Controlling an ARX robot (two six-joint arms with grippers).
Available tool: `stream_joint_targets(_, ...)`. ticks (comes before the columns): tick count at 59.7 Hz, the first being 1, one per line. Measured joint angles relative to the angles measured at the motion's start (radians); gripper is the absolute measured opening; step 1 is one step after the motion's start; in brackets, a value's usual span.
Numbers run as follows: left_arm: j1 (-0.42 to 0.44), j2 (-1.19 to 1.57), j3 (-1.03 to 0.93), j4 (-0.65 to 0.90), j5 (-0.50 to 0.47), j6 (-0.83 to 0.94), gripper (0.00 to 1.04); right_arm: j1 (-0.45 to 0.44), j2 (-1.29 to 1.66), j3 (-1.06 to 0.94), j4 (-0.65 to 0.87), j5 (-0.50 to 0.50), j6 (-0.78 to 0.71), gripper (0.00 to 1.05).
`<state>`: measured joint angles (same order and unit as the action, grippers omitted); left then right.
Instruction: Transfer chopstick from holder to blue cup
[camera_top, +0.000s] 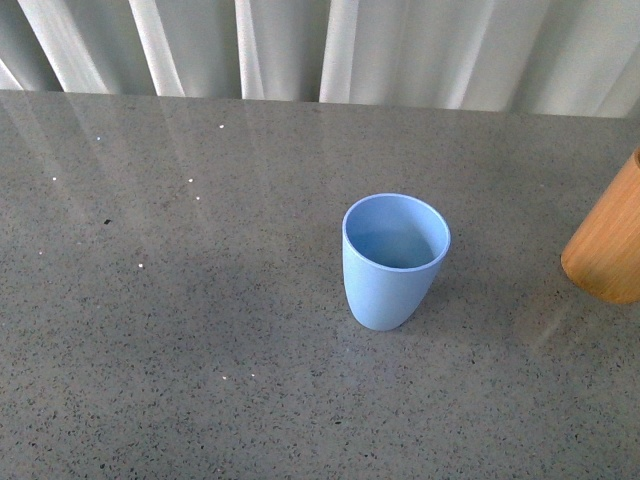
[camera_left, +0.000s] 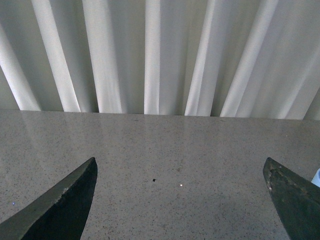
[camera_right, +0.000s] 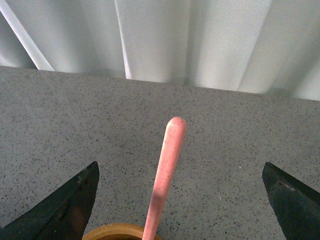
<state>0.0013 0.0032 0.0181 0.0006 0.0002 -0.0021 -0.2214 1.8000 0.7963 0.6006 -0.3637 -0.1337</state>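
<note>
Looking from the front, the blue cup (camera_top: 395, 262) stood empty near the middle of the tabletop (camera_top: 180, 340), the holder (camera_top: 608, 245) toward its right edge, white curtain (camera_top: 300, 45) behind. Left fingers (camera_left: 65, 205) gaped wide over bare grey surface. Right fingers (camera_right: 65, 202) were spread too, holding nothing. The chopstick (camera_right: 167, 170) rose from the holder between them, so the right arm looked the nearer.

Left gripper (camera_left: 180, 161) with dark grey wedge-shaped fingers, right gripper (camera_right: 181, 165) alike, matte scuffed tapered tips
</note>
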Motion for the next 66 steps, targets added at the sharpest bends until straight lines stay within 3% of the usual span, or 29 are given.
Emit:
stream_joint_targets(20, 0.0, 0.0, 0.0, 0.0, 0.0, 0.0, 0.98, 0.017, 0.059, 0.051, 0.018, 0.008, 0.008, 0.94)
stream_joint_targets(43, 0.0, 0.0, 0.0, 0.0, 0.0, 0.0, 0.98, 0.02, 0.072, 0.06, 0.034, 0.018, 0.009, 0.31)
stream_joint_targets(51, 0.0, 0.0, 0.0, 0.0, 0.0, 0.0, 0.98, 0.027, 0.072, 0.059, 0.05, 0.007, 0.02, 0.02)
stream_joint_targets(66, 0.0, 0.0, 0.0, 0.0, 0.0, 0.0, 0.98, 0.049, 0.058, 0.028, 0.117, 0.014, 0.03, 0.02)
